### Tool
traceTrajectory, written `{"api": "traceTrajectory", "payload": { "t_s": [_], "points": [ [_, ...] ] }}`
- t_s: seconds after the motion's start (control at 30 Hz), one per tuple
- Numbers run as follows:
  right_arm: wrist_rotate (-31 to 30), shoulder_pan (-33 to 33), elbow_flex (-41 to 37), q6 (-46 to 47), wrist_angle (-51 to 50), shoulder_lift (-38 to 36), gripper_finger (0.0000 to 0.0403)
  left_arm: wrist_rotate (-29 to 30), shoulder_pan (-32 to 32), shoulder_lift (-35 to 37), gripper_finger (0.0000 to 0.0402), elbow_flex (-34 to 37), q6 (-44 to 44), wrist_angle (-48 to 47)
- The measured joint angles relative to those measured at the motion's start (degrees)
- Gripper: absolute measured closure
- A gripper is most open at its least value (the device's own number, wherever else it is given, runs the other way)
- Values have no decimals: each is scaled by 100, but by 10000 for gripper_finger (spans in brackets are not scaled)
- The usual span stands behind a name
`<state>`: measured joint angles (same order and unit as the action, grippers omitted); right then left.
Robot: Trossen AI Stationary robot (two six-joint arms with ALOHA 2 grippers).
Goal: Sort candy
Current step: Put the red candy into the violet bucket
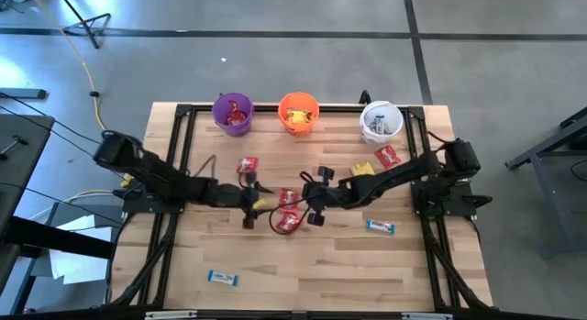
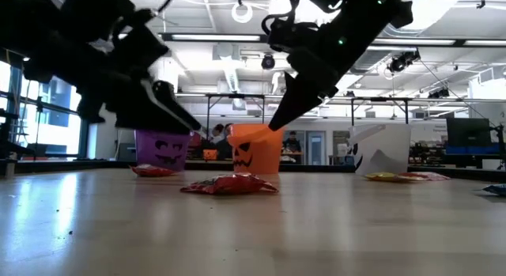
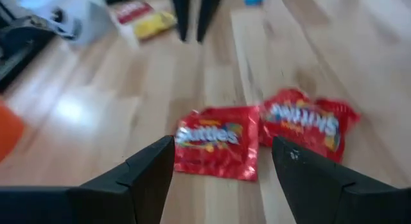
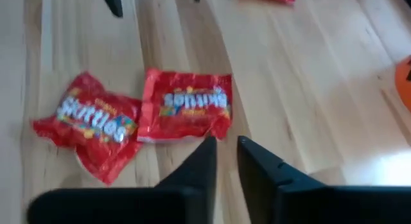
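Left jaws [image 3: 221, 169] gape, right jaws [image 4: 226, 161] nearly shut (both empty), over two red packets [image 1: 288, 210].

The light wooden desk [image 1: 321, 265] stands on a grey concrete floor [image 1: 275, 63] crossed by dark lines, with a yellow cable [image 1: 90, 77] trailing at its left. Beyond it, the low view shows a large workshop: white ceiling with ducts [image 2: 237, 74] and strip lights, windows [image 2: 47, 118] on the left, benches [image 2: 474, 153] and monitors further back.
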<state>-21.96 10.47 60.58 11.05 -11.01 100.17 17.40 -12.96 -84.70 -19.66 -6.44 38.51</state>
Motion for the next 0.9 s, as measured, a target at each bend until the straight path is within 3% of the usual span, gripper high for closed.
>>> {"api": "traceTrajectory", "payload": {
  "t_s": [0.27,0.57,0.7,0.9],
  "points": [
    [-76,1,2,46,-1,-25,263,-72,189,-1475,154,-1177,-220,-1089],
    [-79,1,2,-102,-39,-25,258,-354,389,-1845,170,-1865,-370,-1921],
    [-92,1,2,-103,-37,-25,262,-600,471,-1848,227,-1871,-311,-2050],
    [-92,1,2,-103,-37,-25,263,-597,409,-1859,358,-1869,-569,-2194]
  ]
}}
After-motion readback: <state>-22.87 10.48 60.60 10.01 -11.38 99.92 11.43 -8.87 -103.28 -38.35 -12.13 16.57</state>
